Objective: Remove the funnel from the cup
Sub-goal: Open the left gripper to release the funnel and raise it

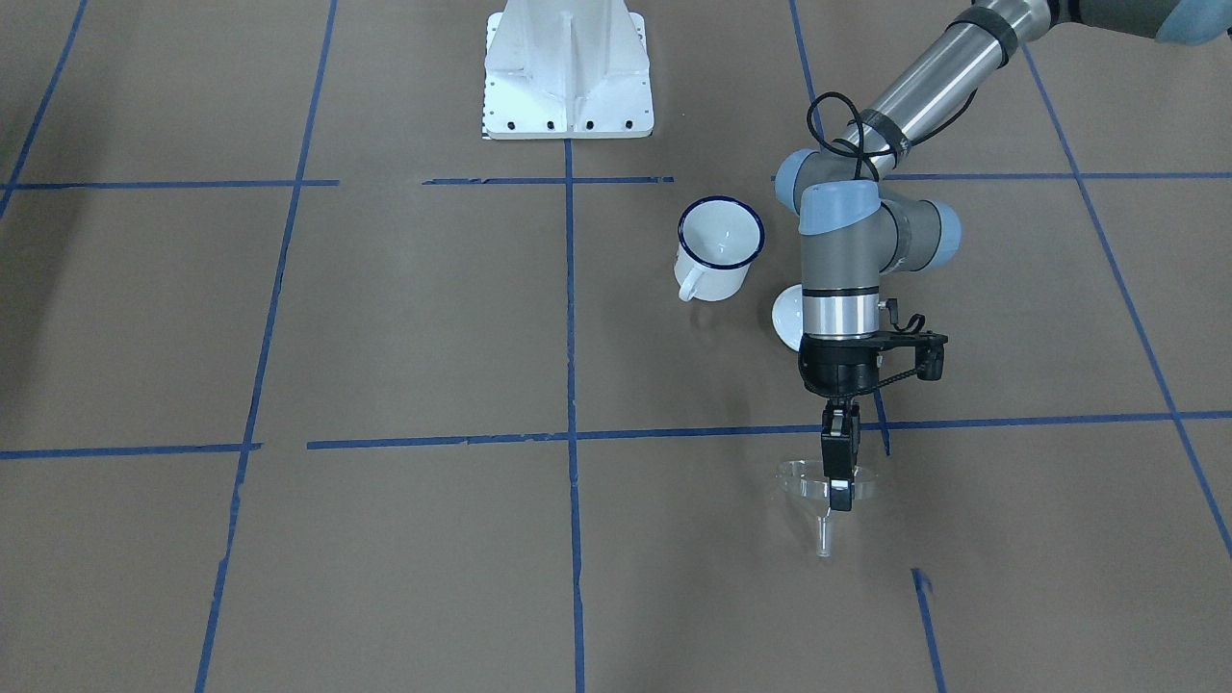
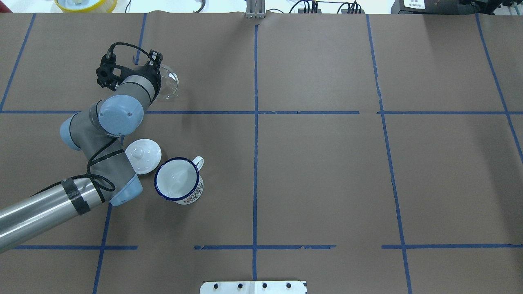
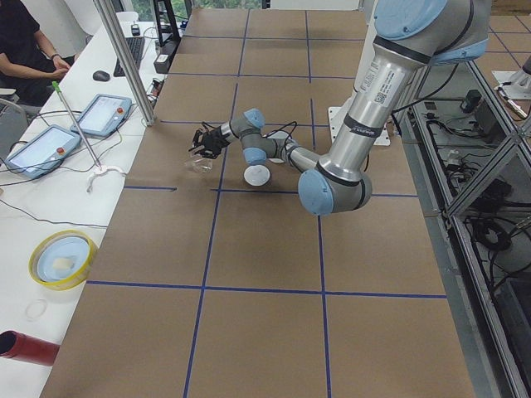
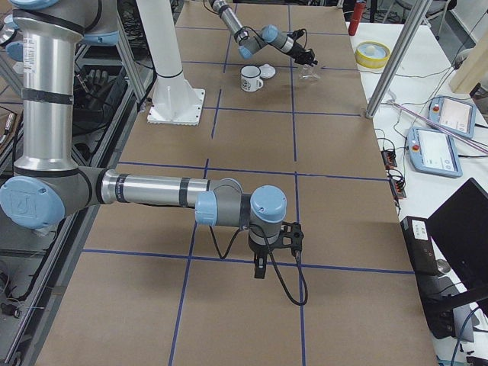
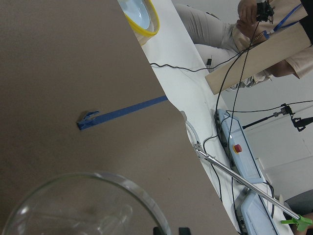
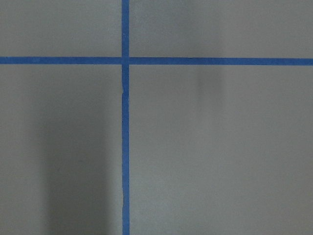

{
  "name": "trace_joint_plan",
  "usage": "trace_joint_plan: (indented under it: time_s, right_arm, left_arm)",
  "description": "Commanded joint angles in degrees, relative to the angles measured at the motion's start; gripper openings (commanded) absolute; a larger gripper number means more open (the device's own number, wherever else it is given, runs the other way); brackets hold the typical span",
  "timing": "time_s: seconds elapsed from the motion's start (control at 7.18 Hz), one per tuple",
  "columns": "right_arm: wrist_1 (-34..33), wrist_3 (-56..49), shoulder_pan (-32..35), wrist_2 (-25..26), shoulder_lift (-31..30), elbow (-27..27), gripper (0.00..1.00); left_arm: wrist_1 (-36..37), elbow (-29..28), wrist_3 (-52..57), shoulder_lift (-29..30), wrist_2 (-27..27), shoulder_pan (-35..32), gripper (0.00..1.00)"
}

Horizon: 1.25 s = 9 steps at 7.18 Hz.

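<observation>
The clear funnel [image 1: 807, 481] is out of the cup and at my left gripper [image 1: 839, 489], which is opening at its rim, with the spout pointing down. It also shows in the overhead view [image 2: 169, 83] and fills the bottom of the left wrist view [image 5: 73, 208]. The white cup [image 1: 718, 248] with a dark blue rim stands upright and empty, well apart from the funnel, in the overhead view [image 2: 178, 180] beside my left arm's elbow. My right gripper [image 4: 259, 268] shows only in the exterior right view, low over the paper; I cannot tell its state.
A round white lid with a knob [image 2: 143, 155] lies next to the cup, partly under my left arm. The white robot base plate [image 1: 568, 87] stands at the table's robot side. A yellow-rimmed bowl [image 2: 86, 4] and cables lie beyond the far edge.
</observation>
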State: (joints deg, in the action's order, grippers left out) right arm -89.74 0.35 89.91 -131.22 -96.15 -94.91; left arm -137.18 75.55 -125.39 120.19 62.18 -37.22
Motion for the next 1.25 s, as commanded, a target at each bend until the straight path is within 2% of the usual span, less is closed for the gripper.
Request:
trace_joint_plan:
  time_s: [0.0, 0.28, 0.42, 0.56, 0.84, 0.97, 1.11]
  right_arm:
    - [0.0, 0.0, 0.0, 0.0, 0.0, 0.1, 1.0]
    - [0.0, 0.0, 0.0, 0.0, 0.0, 0.0, 1.0]
    - [0.0, 0.0, 0.0, 0.0, 0.1, 0.1, 1.0]
    - [0.0, 0.0, 0.0, 0.0, 0.0, 0.0, 1.0]
    - [0.0, 0.0, 0.0, 0.0, 0.1, 0.0, 1.0]
    - [0.0, 0.0, 0.0, 0.0, 0.0, 0.1, 1.0]
    - [0.0, 0.0, 0.0, 0.0, 0.1, 0.1, 1.0]
  left_arm:
    - [0.1, -0.2, 0.2, -0.1, 0.0, 0.7, 1.0]
    - [0.0, 0.1, 4.7, 0.1, 0.3, 0.6, 1.0]
    - [0.2, 1.3, 8.4, 0.1, 2.1, 0.3, 1.0]
    - [0.5, 3.8, 13.3, -0.5, 8.6, -0.2, 1.0]
    - [1.1, 13.2, 22.3, -8.1, 13.3, -0.7, 1.0]
    - [2.4, 18.2, 26.1, -12.5, 19.1, -0.8, 1.0]
    - [6.6, 22.0, 30.3, -13.5, 24.2, -2.2, 1.0]
